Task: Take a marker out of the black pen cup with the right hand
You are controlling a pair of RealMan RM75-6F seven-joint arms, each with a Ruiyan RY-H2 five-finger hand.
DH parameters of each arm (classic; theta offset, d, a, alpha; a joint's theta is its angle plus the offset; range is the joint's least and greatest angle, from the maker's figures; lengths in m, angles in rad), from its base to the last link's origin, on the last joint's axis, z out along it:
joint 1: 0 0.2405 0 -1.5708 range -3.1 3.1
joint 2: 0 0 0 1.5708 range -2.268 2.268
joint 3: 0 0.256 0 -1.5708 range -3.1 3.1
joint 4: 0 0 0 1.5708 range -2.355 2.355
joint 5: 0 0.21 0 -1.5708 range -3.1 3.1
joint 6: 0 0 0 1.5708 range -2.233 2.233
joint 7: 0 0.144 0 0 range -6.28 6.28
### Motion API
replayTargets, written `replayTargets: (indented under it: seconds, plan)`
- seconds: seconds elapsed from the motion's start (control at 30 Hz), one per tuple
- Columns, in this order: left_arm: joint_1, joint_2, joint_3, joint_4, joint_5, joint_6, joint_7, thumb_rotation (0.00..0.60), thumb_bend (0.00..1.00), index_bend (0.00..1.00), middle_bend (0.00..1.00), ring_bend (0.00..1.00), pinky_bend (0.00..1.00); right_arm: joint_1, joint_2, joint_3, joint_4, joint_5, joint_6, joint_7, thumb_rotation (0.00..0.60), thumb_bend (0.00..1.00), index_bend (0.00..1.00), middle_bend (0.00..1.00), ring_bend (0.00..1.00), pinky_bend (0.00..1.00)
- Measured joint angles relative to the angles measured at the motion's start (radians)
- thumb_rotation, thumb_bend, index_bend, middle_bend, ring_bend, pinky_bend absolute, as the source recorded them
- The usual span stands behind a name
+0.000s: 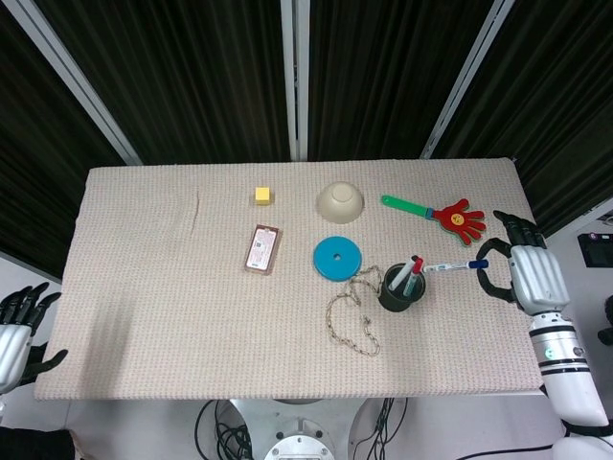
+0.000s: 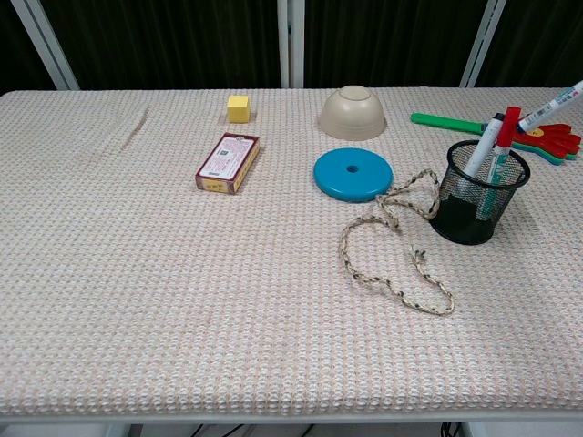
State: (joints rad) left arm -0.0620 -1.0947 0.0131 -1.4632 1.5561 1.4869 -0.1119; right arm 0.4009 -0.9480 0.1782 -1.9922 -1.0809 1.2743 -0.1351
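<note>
The black mesh pen cup (image 1: 398,290) (image 2: 477,200) stands upright on the right part of the table, with a red-capped marker (image 2: 504,127) and a white one still in it. My right hand (image 1: 525,274) is to the right of the cup, over the table's right edge, and holds a white marker with a blue cap (image 1: 451,266) (image 2: 552,106). That marker slants in the air, clear of the cup. The chest view shows only the marker's end at its right edge, not the hand. My left hand (image 1: 17,326) hangs off the table's left front corner, fingers spread.
A coiled rope (image 1: 352,312) lies just left of the cup, with a blue disc (image 1: 336,257) behind it. A green-handled red hand clapper (image 1: 441,213) lies behind the cup. An upturned beige bowl (image 1: 340,201), a yellow cube (image 1: 262,195) and a small red box (image 1: 261,249) sit further left.
</note>
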Motion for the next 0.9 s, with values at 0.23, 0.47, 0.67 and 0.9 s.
replayTargets:
  seconds: [0.23, 0.47, 0.67, 0.9]
  plan:
    - [-0.001, 0.001, -0.001, -0.005, -0.004, -0.003, 0.005, 0.600, 0.16, 0.15, 0.03, 0.00, 0.10, -0.018, -0.027, 0.000, 0.074, -0.004, -0.014, 0.052, 0.600, 0.44, 0.76, 0.08, 0.00, 0.00]
    - [-0.003, 0.003, -0.003, -0.007, -0.005, -0.005, 0.007, 0.600, 0.16, 0.15, 0.03, 0.00, 0.10, -0.023, -0.036, 0.009, 0.093, -0.006, -0.021, 0.050, 0.600, 0.44, 0.77, 0.09, 0.00, 0.00]
    - [0.001, -0.001, 0.001, 0.004, -0.012, -0.010, 0.000, 0.600, 0.16, 0.15, 0.03, 0.00, 0.10, -0.018, -0.089, 0.000, 0.155, 0.023, -0.057, 0.042, 0.600, 0.44, 0.77, 0.09, 0.00, 0.00]
    - [0.000, -0.008, -0.001, 0.018, -0.020, -0.017, -0.012, 0.600, 0.16, 0.15, 0.03, 0.00, 0.10, -0.009, -0.166, -0.019, 0.220, 0.021, -0.081, 0.007, 0.600, 0.44, 0.77, 0.09, 0.00, 0.00]
